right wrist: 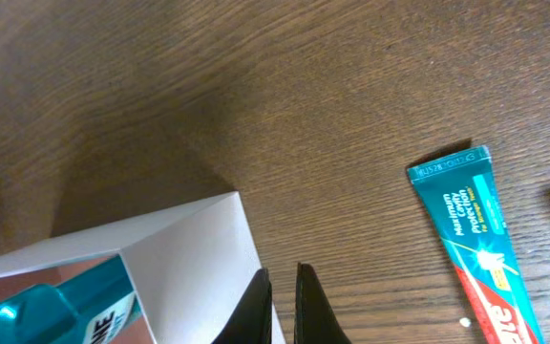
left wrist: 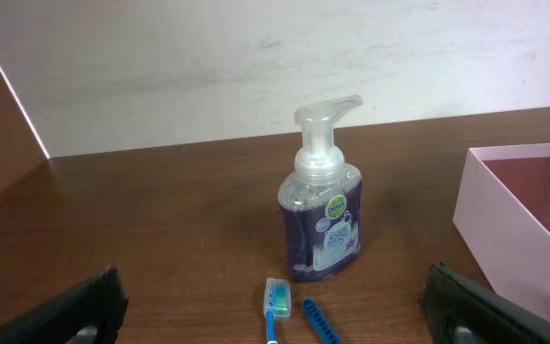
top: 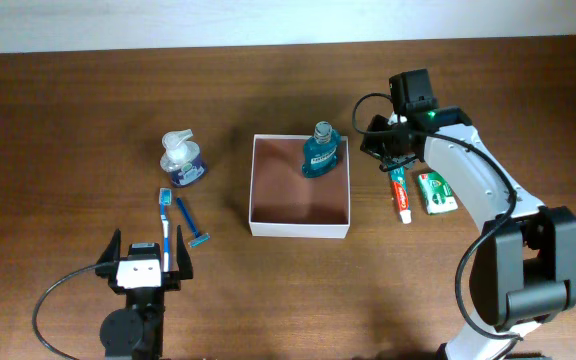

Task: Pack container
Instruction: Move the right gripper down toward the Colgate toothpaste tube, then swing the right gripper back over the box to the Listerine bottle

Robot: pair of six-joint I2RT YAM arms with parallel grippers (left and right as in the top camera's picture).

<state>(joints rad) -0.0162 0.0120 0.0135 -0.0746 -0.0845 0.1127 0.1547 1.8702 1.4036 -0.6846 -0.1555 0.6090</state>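
The container (top: 298, 230), a shallow white box with a reddish-brown inside, sits mid-table. A teal bottle (top: 320, 150) stands in its far right corner. My right gripper (top: 382, 152) is shut and empty just outside the box's right wall (right wrist: 189, 258); its jaws (right wrist: 283, 308) are pressed together, with the teal bottle (right wrist: 55, 311) to their left. My left gripper (top: 148, 252) stands open near the front left. A blue toothbrush (left wrist: 275, 306) lies between its fingers, untouched, beside a blue razor (left wrist: 321, 323).
A purple pump soap bottle (top: 182, 160) stands left of the box, also straight ahead of the left gripper (left wrist: 321, 215). A toothpaste tube (top: 401, 193) and a green pack (top: 435, 192) lie right of the box. The box's pale side (left wrist: 523, 220) shows at right.
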